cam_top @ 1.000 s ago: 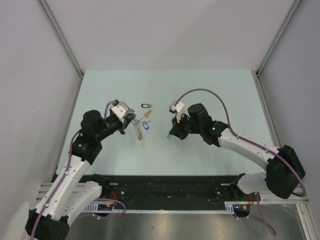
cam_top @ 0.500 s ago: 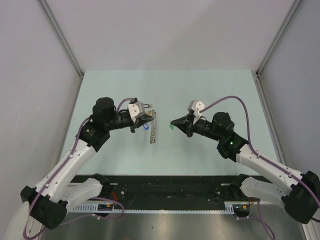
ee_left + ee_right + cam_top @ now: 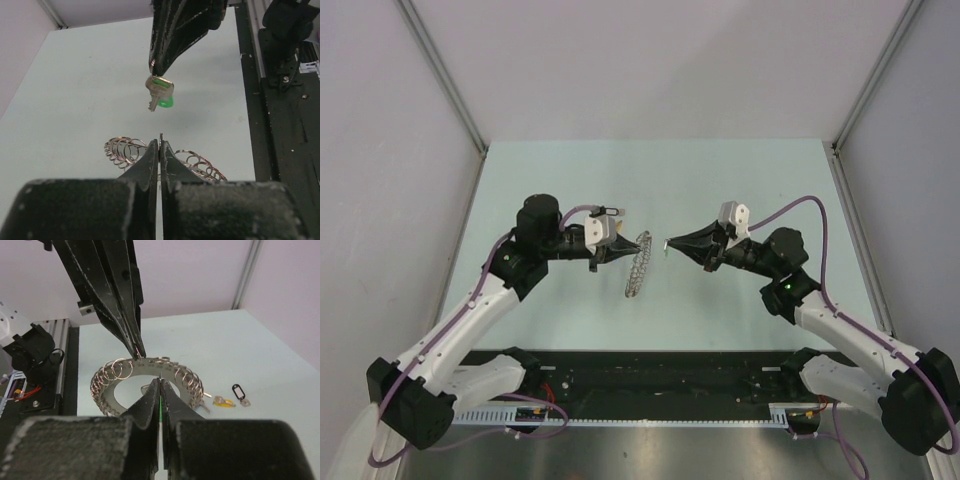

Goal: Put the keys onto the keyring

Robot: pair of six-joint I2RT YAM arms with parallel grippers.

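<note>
Left gripper: jaws pressed together, pinching the keyring at one spot on its rim. The ring hangs edge-on above the table, clear of the surface. In the right wrist view the pinch sits at the top of the rim, among the small wire loops.

Risk 1: the ring is held at a single point and looks floppy. Any push from the side would probably swing or twist it about the pinch instead of letting a loop open. A hard push could pull the rim out of the jaws.

Gap: ring and key are near one another but not touching.

Green-tagged key: it dangles below the fingertips of the right gripper, whose jaws are closed on its top end. The blade points down and the tag sits behind it.

Risk 2: the key appears free to pivot under the grip, so its angle at contact is uncertain. If the blade rather than the hole meets the loops, it would likely skid off.

Risk 3: the grip is small. Snagging a loop could strip the key out and drop it.

Table, right wrist view: yellow-tagged key and black-tagged key lie beyond the ring, unthreaded. A dropped ring could land near them and scatter them.
</note>
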